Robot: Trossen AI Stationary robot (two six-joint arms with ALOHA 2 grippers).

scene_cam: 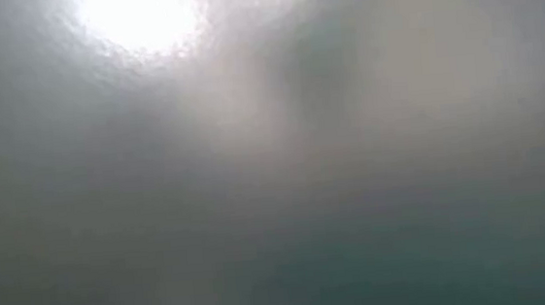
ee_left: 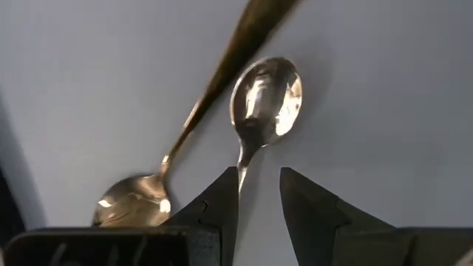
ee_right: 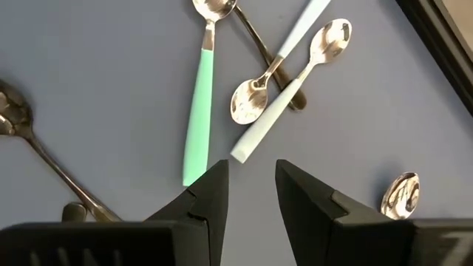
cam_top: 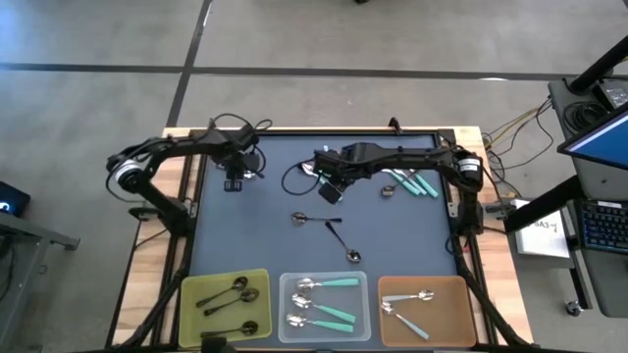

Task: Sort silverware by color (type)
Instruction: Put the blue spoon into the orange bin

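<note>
My jaws over scattered spoons

Left gripper part-open, empty: all-metal spoon points bowl-away, handle running between. Right gripper likewise, light-blue spoon slanting away.

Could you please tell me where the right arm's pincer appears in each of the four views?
High view: the right pincer hangs over the far middle of the blue mat.
Low view: not in it; nothing can be made out.
Left wrist view: not in it.
Right wrist view: bottom centre, open, just short of a light-blue-handled spoon.
Shared landmark: the blue mat, seen in the high and both wrist views.
</note>
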